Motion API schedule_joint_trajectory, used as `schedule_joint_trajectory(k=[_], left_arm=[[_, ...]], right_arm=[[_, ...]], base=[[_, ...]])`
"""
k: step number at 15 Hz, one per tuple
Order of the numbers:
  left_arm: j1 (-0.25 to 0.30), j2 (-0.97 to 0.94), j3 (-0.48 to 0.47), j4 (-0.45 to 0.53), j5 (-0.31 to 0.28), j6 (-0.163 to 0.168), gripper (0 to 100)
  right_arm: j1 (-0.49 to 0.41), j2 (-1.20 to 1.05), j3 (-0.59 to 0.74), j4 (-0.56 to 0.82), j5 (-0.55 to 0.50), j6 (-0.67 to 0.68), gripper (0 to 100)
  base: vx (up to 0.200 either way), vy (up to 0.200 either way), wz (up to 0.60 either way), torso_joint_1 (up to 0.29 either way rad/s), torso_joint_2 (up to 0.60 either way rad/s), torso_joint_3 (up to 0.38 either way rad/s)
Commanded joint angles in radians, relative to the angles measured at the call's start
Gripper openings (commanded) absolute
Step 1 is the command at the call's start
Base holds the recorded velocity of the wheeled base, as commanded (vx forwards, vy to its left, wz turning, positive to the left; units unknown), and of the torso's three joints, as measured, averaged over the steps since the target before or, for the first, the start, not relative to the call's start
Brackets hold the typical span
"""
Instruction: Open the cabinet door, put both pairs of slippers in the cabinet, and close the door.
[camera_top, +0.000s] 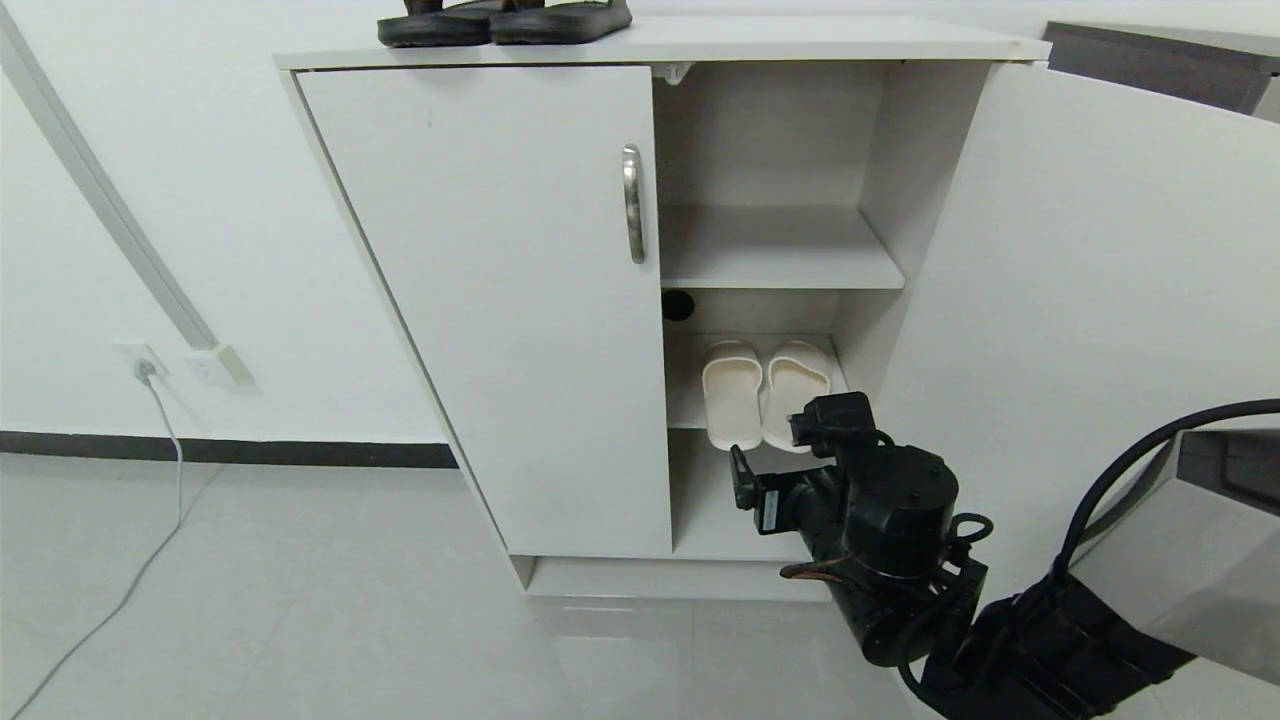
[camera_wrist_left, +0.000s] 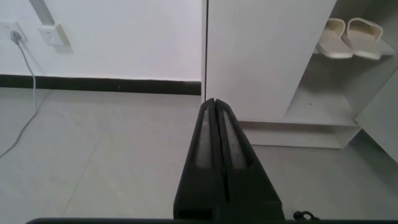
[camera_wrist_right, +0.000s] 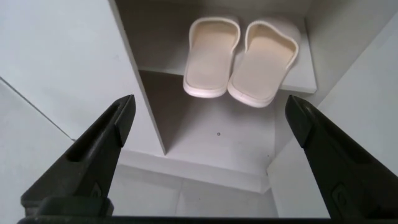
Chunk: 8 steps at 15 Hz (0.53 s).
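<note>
White slippers side by side on lower shelf in cabinet, R door open; black slippers on cabinet top. R fingers spread wide, empty. L fingers closed, empty, above floor

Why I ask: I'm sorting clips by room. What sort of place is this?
Probably a home entryway: a white shoe cabinet holding cream slippers, black slippers on top, tiled floor.

We see the cabinet standing on the tiled floor; black slippers lie on its top; cream slippers rest on an inner shelf.
</note>
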Motion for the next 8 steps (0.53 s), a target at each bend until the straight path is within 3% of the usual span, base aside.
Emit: schedule_joint_trajectory(k=[1, 6, 8], left_arm=[[0.0, 0.001, 0.0, -0.001, 0.0, 0.0, 0], [0.0, 0.001, 0.0, -0.001, 0.002, 0.0, 0], [0.0, 0.001, 0.0, -0.001, 0.002, -0.001, 0]], right_arm=[[0.003, 0.002, 0.002, -0.001, 0.0, 0.001, 100], [0.001, 0.002, 0.02, 0.001, 0.0, -0.001, 100], [0.001, 0.002, 0.025, -0.001, 0.0, -0.001, 100]], base=[[0.0, 0.0, 0.0, 0.002, 0.0, 0.193], [0.0, 0.0, 0.0, 0.001, 0.0, 0.204], [0.0, 0.0, 0.0, -0.001, 0.01, 0.06]])
